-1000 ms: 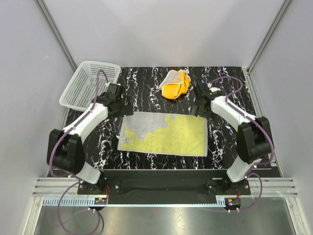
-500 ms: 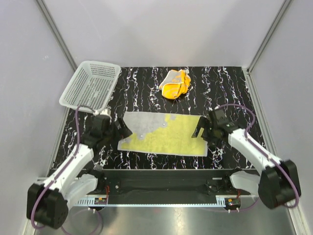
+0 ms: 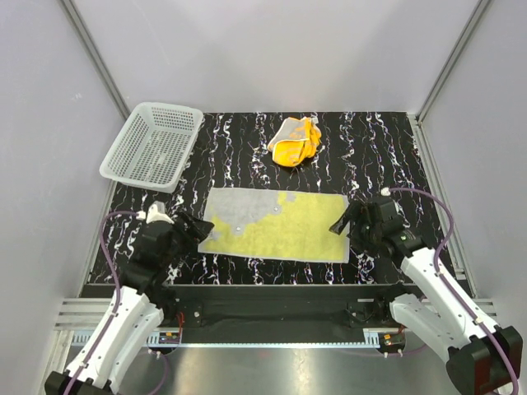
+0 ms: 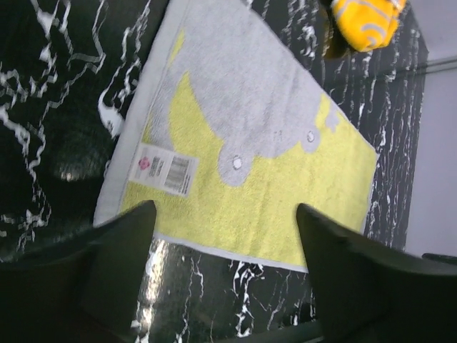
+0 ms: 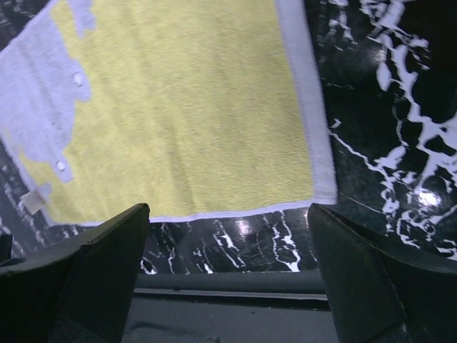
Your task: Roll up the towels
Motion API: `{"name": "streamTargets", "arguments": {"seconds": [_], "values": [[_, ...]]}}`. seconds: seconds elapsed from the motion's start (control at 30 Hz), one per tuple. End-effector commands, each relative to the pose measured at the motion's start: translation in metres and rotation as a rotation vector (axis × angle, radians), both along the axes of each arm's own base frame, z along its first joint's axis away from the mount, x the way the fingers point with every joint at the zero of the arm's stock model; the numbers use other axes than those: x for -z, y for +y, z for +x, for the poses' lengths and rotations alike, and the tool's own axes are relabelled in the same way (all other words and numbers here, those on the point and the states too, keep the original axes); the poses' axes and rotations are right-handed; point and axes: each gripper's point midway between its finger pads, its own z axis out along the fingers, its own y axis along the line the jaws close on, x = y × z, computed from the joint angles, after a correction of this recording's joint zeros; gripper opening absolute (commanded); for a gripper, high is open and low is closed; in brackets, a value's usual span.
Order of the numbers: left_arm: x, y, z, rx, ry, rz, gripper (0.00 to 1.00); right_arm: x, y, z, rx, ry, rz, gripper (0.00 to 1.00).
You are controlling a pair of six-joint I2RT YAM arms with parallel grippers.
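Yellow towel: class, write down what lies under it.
The yellow towel lies spread flat on the black marbled table, which shows all round its edges. Whatever is directly beneath is covered and cannot be seen.

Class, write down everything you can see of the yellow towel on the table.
The yellow towel is a terry rectangle, spread flat and unrolled on the black marbled table. A grey patch covers its far left part, a pale border runs round it, and a white barcode label sits near one corner. The left gripper and right gripper, both open, hover at its short ends; contact cannot be told.
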Motion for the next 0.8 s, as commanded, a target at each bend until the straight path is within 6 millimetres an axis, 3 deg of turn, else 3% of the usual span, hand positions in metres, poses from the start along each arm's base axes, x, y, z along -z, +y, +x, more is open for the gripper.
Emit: {"name": "streamTargets", "arguments": {"seconds": [0.0,0.13,0.33,0.47,0.6,0.77], "values": [[0.027,0.006,-0.013,-0.041,0.189,0.019,0.95,0.013,-0.017,-0.002,0.12,0.053,-0.05,1.0],[0.056,0.009,-0.024,-0.048,0.355,0.066,0.99,0.033,-0.018,-0.009,0.109,0.155,-0.084,1.0],[0.068,0.007,-0.025,-0.056,0.344,0.04,0.99,0.045,-0.019,-0.016,0.134,0.19,-0.079,1.0],[0.074,0.009,-0.026,-0.047,0.365,0.066,0.94,0.052,-0.016,-0.018,0.143,0.197,-0.052,0.96],[0.075,0.008,-0.024,-0.037,0.361,0.068,0.79,0.064,-0.014,-0.021,0.144,0.23,-0.047,0.9],[0.075,0.01,-0.023,-0.036,0.352,0.084,0.72,0.073,-0.016,-0.02,0.147,0.262,-0.077,0.81]]}}
